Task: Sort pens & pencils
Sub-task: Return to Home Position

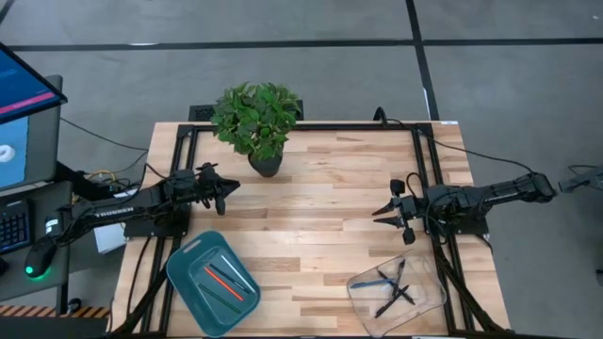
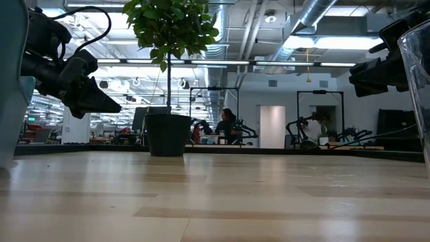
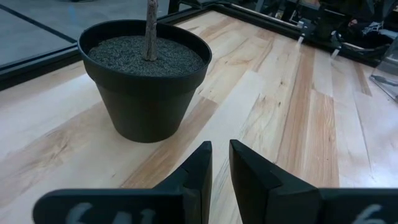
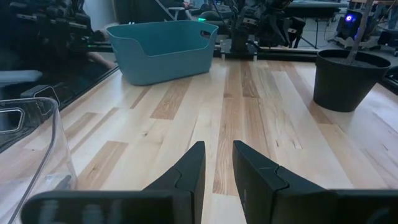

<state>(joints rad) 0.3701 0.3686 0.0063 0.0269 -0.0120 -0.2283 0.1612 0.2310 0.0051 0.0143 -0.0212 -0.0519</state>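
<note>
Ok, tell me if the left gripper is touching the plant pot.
Apart. In the left wrist view, bare tabletop shows between the left gripper and the black plant pot.

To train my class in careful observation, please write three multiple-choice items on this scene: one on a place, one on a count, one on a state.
1. Where does the orange pencil lie?
A in the teal bin
B in the clear bin
C in neither bin

2. How many bins are in the scene?
A one
B two
C three

3. What do the two tools hold?
A a pen each
B nothing
C one pencil

Answers:
1 A: the high view shows it inside the teal bin.
2 B: only the teal bin and the clear bin show.
3 B: the left tool and the right tool are part open and empty.
</note>
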